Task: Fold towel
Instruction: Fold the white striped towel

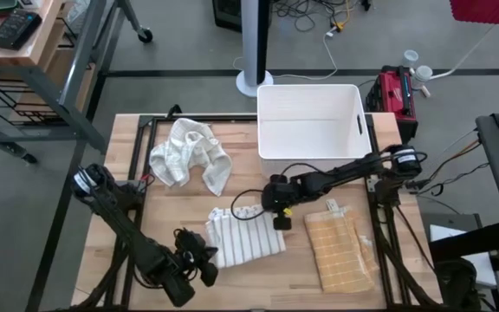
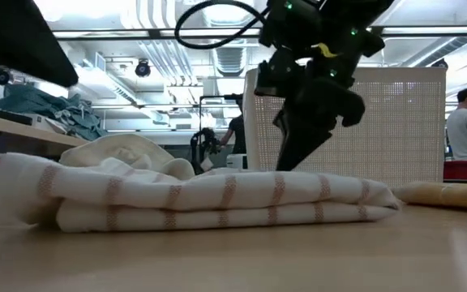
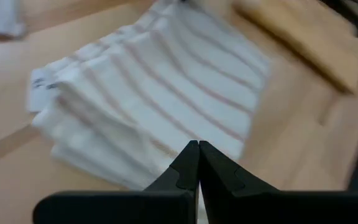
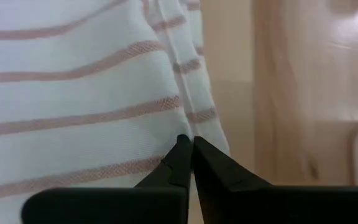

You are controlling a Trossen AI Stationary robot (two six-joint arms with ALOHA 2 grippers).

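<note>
With both the left gripper [image 1: 204, 260] and right gripper [image 1: 280, 218] clenched empty at the folded striped towel [image 1: 245, 237] mid-tabletop [image 1: 258, 182], any dragging fingers could snag its edge and undo the fold.

Left wrist view: striped towel [image 3: 160, 93] blurred, far edge cut by frame top; yellow cloth [image 3: 303, 37] smeared, weave unreadable.

Right wrist view: striped towel fills left part of frame, cut on three sides; whether right hand [image 4: 186, 144] tips touch fabric cannot be told.

Low view: left arm [image 2: 14, 36] only dark out-of-focus mass at upper corner; white bin [image 2: 396, 122] partly hidden behind right hand; crumpled cream towel [image 2: 124, 154] mostly hidden behind striped towel.

High view: left hand [image 1: 204, 260] fingertips too small to resolve.
</note>
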